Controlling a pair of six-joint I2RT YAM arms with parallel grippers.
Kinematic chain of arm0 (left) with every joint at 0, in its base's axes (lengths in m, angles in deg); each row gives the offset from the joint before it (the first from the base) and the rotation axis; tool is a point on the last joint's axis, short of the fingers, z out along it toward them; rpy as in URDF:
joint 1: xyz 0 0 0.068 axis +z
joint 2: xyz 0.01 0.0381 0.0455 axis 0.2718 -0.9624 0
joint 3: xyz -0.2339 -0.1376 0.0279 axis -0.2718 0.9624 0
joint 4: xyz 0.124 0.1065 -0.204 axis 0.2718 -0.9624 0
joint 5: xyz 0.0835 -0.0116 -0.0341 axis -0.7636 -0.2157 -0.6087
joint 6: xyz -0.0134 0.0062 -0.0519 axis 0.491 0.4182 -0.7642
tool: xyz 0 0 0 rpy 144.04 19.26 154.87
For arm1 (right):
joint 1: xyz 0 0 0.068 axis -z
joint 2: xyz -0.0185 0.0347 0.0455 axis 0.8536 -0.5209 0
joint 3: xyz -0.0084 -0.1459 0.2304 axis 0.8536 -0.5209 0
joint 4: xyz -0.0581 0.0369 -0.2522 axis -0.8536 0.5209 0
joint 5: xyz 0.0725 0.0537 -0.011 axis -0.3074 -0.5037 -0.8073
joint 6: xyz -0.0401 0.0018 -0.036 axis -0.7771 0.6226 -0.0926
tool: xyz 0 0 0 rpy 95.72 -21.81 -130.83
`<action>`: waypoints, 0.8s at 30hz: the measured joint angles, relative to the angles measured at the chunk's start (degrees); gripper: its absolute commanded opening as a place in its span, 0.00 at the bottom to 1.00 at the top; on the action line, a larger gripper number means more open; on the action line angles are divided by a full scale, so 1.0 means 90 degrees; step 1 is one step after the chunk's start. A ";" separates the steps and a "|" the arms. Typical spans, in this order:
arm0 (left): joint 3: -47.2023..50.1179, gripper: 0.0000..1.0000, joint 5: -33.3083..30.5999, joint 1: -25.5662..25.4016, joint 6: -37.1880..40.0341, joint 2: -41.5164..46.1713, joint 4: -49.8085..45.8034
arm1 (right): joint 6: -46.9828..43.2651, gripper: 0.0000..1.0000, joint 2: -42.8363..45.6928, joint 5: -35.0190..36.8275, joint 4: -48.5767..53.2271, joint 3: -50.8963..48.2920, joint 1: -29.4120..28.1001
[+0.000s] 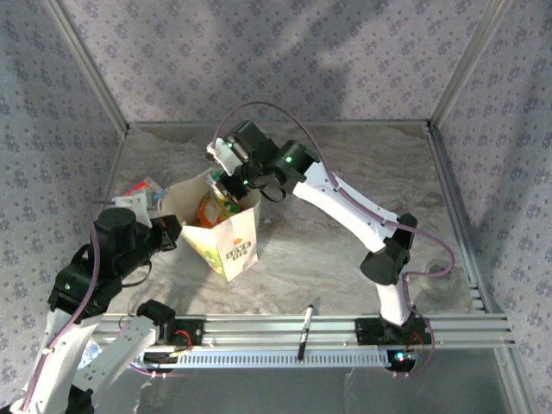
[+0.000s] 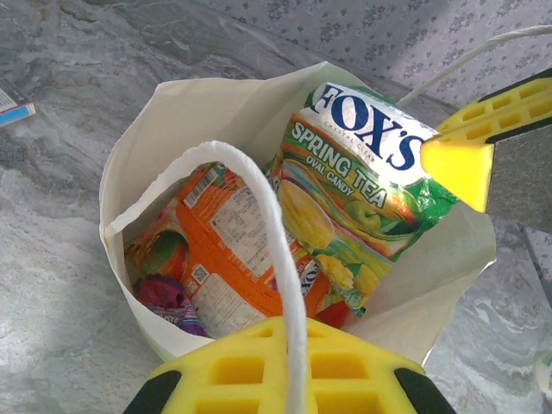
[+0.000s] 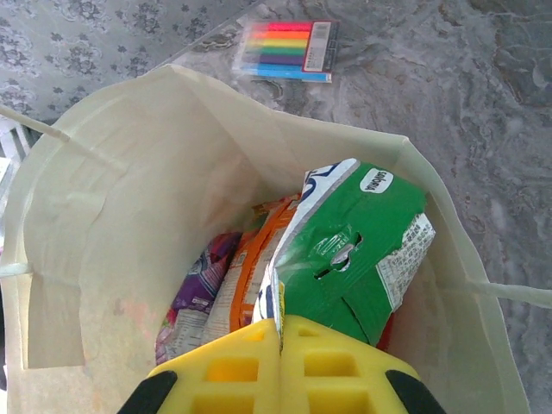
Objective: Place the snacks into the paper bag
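From my station, the right gripper (image 3: 280,349) had its fingers pressed together on the top edge of the yellow-green packet (image 2: 354,203), which stood half inside the paper bag (image 1: 235,246), its upper part well above the rim. The left gripper (image 2: 293,379) was closed on the bag's near handle (image 2: 259,194), holding the mouth open. An orange packet (image 2: 228,259) and a purple packet (image 2: 164,304) lay deeper in the bag, so most of the job looked done.

My worry was the release. The packet leaned against the far wall of the bag, and, let go at that height, it could hang on the rim or slide out onto the table (image 1: 345,250). I would have wanted it lower first. The bag was light paper (and held by one handle only), so a sideways drag from either arm could tip it and spill what was inside. The free handle could also snag a finger on the way out.

The front read "FOX'S", "SPRING TEA" and "OVAL CANDY". The small label on its green back was too fine to read, but the green text on the bag read "LOVE LIFE". A rainbow-striped item (image 3: 285,50) lay just beyond the bag, and a black pen (image 1: 304,332) sat near the front rail — neither mine to pack.
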State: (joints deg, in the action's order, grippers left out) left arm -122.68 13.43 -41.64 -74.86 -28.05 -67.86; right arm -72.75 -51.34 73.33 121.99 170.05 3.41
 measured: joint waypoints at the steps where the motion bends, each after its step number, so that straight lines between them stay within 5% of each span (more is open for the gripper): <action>1: 0.0000 0.02 0.0000 0.0000 0.0000 0.0000 0.0000 | -0.0019 0.00 0.0000 0.0121 0.0000 0.0000 -0.0032; 16: 0.0000 0.02 0.0095 0.0000 -0.0002 -0.0002 0.0005 | -0.0602 0.00 0.0274 0.1605 0.0100 0.0000 -0.0532; 24: 0.0000 0.02 0.0097 0.0000 -0.0005 0.0036 0.0002 | -0.0529 0.04 -0.0015 0.1073 0.0243 0.0325 -0.0784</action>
State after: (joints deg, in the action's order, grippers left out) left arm -122.68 14.30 -41.64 -74.91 -27.72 -67.84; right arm -77.52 -51.47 82.99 124.17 172.98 -3.65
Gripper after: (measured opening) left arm 0.047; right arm 0.057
